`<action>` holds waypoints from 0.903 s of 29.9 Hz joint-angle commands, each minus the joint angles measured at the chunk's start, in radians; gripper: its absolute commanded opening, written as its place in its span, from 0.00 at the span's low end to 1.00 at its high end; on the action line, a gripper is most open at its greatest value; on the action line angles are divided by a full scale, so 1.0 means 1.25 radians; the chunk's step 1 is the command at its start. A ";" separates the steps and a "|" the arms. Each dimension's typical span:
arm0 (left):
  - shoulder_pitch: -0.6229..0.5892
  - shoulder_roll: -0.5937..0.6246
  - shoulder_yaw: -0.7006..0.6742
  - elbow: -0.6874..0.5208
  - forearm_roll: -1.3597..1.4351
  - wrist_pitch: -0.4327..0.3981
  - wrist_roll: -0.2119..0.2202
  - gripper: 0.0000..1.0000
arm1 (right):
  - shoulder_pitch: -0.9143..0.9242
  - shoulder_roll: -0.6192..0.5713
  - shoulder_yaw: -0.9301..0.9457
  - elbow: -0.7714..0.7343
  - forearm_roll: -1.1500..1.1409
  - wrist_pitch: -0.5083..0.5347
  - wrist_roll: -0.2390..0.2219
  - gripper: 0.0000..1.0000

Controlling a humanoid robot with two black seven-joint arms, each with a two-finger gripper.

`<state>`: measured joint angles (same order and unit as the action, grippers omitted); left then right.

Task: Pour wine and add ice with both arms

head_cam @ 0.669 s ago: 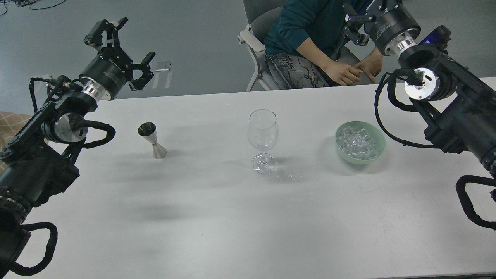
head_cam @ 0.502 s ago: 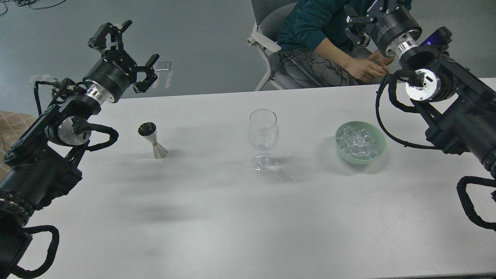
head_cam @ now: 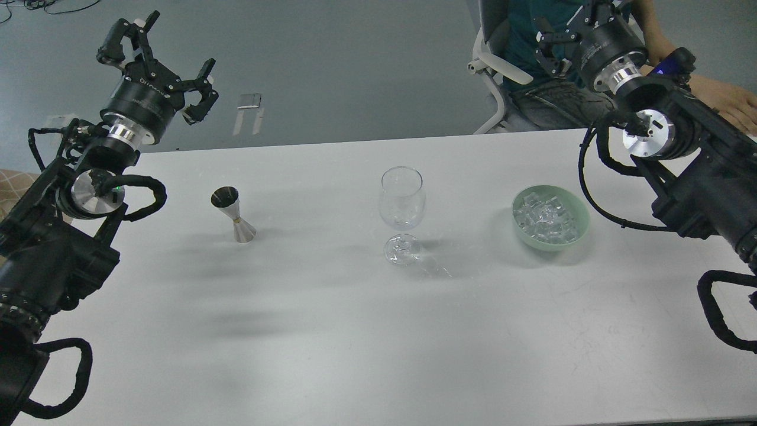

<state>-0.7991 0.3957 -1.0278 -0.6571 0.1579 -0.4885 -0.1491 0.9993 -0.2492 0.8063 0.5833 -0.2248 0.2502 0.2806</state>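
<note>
A steel jigger (head_cam: 234,215) stands on the white table (head_cam: 331,331) at the left; no wine shows in it. An empty clear stemmed glass (head_cam: 401,201) stands upright at the centre. A pale green bowl (head_cam: 582,223) at the right holds a heap of clear ice cubes (head_cam: 544,219). My left gripper (head_cam: 159,50) is raised beyond the table's far left edge, behind and left of the jigger, with its fingers spread and empty. My right gripper (head_cam: 571,26) is raised beyond the far right edge, behind the bowl. It is dark and partly cut off by the frame's top.
A person sits on a grey chair (head_cam: 502,65) behind the table's far right, right behind my right gripper. One of the person's hands (head_cam: 727,103) rests near the table's far right corner. Grey floor lies beyond the table.
</note>
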 commanded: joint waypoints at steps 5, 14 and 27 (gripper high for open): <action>0.000 0.000 -0.013 0.002 -0.002 0.000 -0.006 0.98 | -0.007 -0.004 -0.006 -0.003 -0.005 0.008 0.000 1.00; -0.001 0.003 -0.015 -0.009 -0.005 0.000 0.005 0.98 | -0.009 -0.002 -0.011 0.002 -0.005 0.011 0.003 1.00; -0.001 -0.001 0.002 -0.011 0.006 0.000 -0.001 0.98 | -0.010 0.005 -0.018 0.007 -0.005 0.008 0.003 1.00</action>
<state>-0.8020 0.3922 -1.0318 -0.6705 0.1630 -0.4886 -0.1585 0.9851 -0.2446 0.7928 0.5893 -0.2317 0.2614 0.2838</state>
